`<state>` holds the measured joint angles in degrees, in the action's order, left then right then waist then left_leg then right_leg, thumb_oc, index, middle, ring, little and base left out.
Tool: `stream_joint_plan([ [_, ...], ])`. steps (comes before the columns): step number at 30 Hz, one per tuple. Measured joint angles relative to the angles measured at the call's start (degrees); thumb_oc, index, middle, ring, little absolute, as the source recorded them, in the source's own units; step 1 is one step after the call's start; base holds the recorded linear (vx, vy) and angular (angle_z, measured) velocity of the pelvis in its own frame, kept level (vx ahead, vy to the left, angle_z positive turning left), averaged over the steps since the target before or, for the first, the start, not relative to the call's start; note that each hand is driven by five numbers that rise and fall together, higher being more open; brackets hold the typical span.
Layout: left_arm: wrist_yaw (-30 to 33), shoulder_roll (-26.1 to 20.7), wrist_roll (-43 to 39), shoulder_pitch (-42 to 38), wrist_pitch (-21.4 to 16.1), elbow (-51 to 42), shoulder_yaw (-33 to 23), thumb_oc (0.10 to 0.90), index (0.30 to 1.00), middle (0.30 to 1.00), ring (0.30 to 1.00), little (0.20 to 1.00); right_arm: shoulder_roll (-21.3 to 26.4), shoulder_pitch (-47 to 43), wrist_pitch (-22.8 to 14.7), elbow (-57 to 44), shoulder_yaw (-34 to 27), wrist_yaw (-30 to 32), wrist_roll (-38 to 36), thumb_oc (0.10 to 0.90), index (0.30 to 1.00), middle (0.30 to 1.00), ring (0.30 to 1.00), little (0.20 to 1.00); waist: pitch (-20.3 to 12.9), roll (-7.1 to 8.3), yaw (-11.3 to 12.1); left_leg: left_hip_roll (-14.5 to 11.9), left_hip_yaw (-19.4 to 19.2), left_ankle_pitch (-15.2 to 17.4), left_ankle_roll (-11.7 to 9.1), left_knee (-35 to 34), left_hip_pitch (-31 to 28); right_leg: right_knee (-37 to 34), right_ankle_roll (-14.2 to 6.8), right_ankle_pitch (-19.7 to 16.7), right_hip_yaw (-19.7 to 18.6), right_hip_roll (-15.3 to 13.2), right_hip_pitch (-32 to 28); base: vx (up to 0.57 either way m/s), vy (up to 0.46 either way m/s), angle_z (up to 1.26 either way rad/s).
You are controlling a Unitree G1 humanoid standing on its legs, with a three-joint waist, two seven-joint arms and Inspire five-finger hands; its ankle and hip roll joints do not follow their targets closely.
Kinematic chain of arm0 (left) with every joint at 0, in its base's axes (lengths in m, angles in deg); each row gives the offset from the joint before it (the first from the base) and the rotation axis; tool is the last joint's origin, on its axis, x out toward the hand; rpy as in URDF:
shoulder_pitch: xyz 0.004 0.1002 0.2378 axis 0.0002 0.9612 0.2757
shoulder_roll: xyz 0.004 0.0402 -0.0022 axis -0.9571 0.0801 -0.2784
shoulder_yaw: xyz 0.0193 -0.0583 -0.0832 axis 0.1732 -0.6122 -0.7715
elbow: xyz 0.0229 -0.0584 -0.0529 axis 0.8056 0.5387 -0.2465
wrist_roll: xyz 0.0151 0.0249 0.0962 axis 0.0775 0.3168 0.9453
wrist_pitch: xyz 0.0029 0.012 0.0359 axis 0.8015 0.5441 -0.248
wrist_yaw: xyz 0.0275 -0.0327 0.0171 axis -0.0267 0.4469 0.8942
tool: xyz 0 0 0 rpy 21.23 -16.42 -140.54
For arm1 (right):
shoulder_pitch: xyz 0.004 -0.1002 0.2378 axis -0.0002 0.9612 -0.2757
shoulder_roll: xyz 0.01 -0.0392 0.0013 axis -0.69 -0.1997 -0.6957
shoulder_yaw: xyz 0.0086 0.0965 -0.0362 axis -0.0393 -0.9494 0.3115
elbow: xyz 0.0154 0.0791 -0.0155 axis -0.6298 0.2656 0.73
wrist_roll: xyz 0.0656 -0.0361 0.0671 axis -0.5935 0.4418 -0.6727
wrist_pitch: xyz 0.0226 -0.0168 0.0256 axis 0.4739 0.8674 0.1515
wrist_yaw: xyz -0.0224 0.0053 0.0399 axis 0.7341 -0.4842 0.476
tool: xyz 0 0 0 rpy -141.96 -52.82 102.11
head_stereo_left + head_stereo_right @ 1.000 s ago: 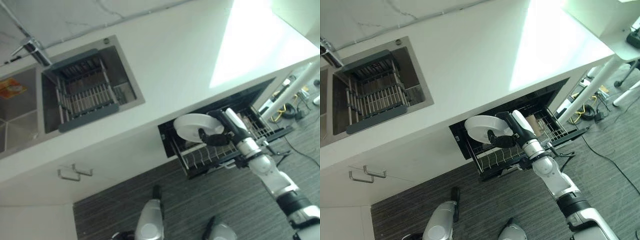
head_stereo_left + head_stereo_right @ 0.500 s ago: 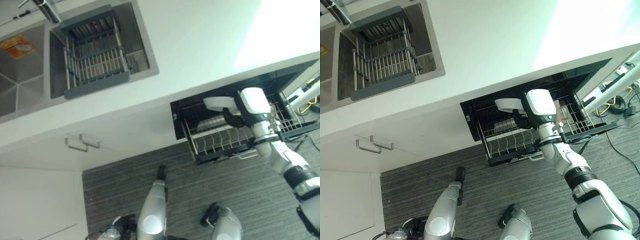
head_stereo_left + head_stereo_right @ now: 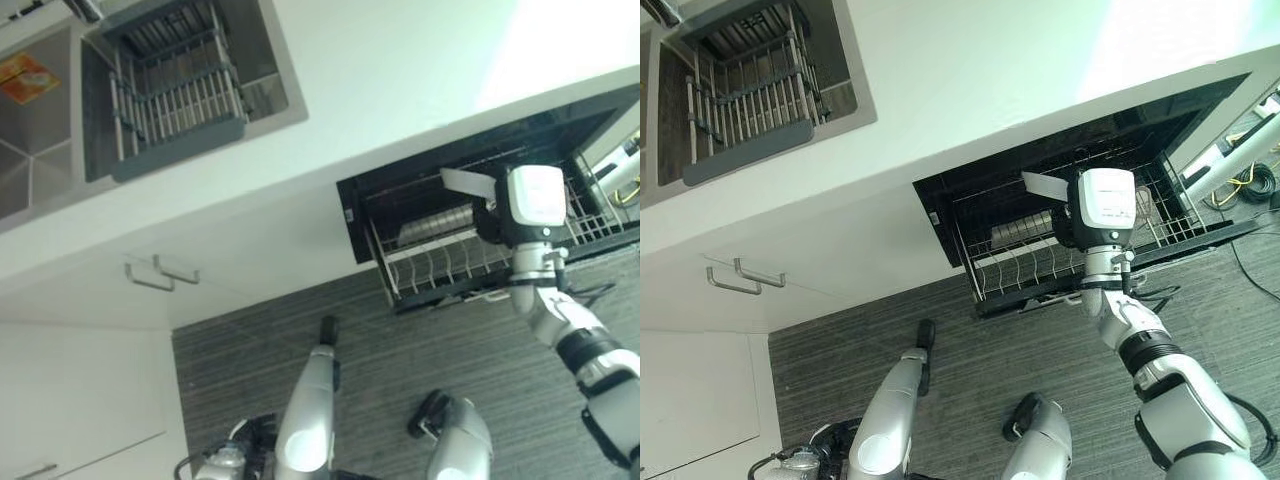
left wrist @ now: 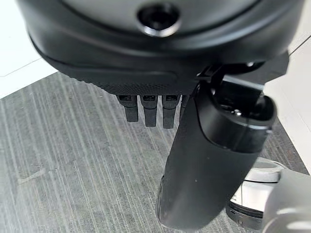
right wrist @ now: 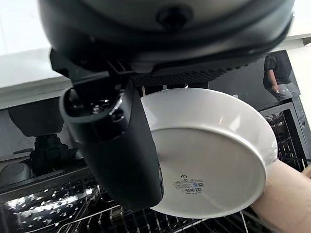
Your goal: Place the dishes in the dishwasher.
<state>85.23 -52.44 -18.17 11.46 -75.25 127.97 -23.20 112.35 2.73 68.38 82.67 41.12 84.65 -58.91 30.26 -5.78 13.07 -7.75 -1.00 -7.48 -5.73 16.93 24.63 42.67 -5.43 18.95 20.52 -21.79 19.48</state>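
My right hand (image 5: 116, 145) is shut on a white plate (image 5: 214, 160), with the thumb across its underside. From the head views the plate (image 3: 468, 182) is tilted, almost edge-on, above the middle of the pulled-out wire dishwasher rack (image 3: 440, 272) under the counter. The dark hand (image 3: 490, 222) is just right of it. A row of grey dishes (image 3: 1020, 232) stands in the rack below the plate. My left hand (image 4: 209, 160) hangs open over the striped floor, low beside me (image 3: 327, 335).
A white counter (image 3: 400, 70) overhangs the dishwasher. At the far left is a sink (image 3: 60, 140) with a grey drying rack (image 3: 175, 90). A cabinet handle (image 3: 160, 272) sits left of the dishwasher. The open door (image 3: 1200, 240) juts out on the right.
The camera has shifted. My right hand has carried the plate from above the rack's back left part to above its middle, and turned it from face-up to nearly edge-on.
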Motion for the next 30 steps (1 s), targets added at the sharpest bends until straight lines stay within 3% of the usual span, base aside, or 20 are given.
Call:
stream_joint_plan([
  [9, 0.0, 0.2, -1.4, -0.6, -1.1, -0.2, 1.9, 0.800, 0.900, 0.900, 0.900, 0.900, -0.3, -8.8, 5.4, 2.8, 6.0, -1.9, 0.7, 0.400, 0.300, 0.300, 0.300, 0.300, 0.0, -0.05, 0.1, -0.1, 1.8, 0.3, -0.4, -0.4, 3.5, 1.7, 0.7, 0.2, -0.5, 0.7, 4.4, -0.01, 0.006, -0.03],
  [14, -0.1, 0.2, -2.2, -1.3, -0.7, -1.3, 2.1, 0.800, 0.900, 0.900, 0.900, 0.900, -2.4, -13.3, 7.6, 7.2, 10.3, -11.0, 0.4, 0.400, 0.300, 0.300, 0.300, 0.300, -0.1, -0.52, 3.0, 0.8, 4.2, -0.1, 0.0, -0.2, 5.4, 1.6, 1.3, -0.1, -0.1, 0.9, 5.8, 0.02, -0.018, 0.03],
  [18, 0.0, -0.6, -2.3, -1.9, 0.3, -3.8, 2.2, 0.800, 0.900, 0.900, 0.900, 0.900, -3.3, -15.0, 10.4, 7.2, 14.5, -18.1, 0.4, 0.400, 0.300, 0.300, 0.300, 0.300, -0.1, -0.48, 4.8, 1.4, 4.6, -1.0, -0.6, 0.1, 5.8, 1.5, 0.7, 0.1, 0.5, 0.4, 5.3, 0.02, -0.023, 0.10],
  [27, 0.0, -2.4, -2.3, -3.1, 2.3, -6.4, 2.8, 0.800, 0.900, 0.900, 0.900, 0.900, -5.0, -19.1, 13.1, 9.9, 14.8, -32.3, -1.4, 0.400, 0.300, 0.300, 0.300, 0.300, -0.1, -0.22, 4.4, 1.6, 5.3, -0.3, 0.0, 1.8, 6.3, 1.9, 1.1, 0.8, 1.1, 0.3, 4.3, 0.01, -0.012, 0.06],
  [30, 0.0, -2.5, -2.3, -3.1, 3.1, -6.4, 3.3, 0.800, 0.900, 0.900, 0.900, 0.900, -5.9, -19.2, 13.6, 10.8, 14.7, -33.0, -1.8, 0.400, 0.300, 0.300, 0.300, 0.300, -0.1, -0.20, 4.5, 1.8, 5.6, 0.0, -0.4, 1.8, 6.5, 1.9, 0.6, 1.0, 1.1, 0.5, 4.4, 0.01, -0.015, 0.08],
])
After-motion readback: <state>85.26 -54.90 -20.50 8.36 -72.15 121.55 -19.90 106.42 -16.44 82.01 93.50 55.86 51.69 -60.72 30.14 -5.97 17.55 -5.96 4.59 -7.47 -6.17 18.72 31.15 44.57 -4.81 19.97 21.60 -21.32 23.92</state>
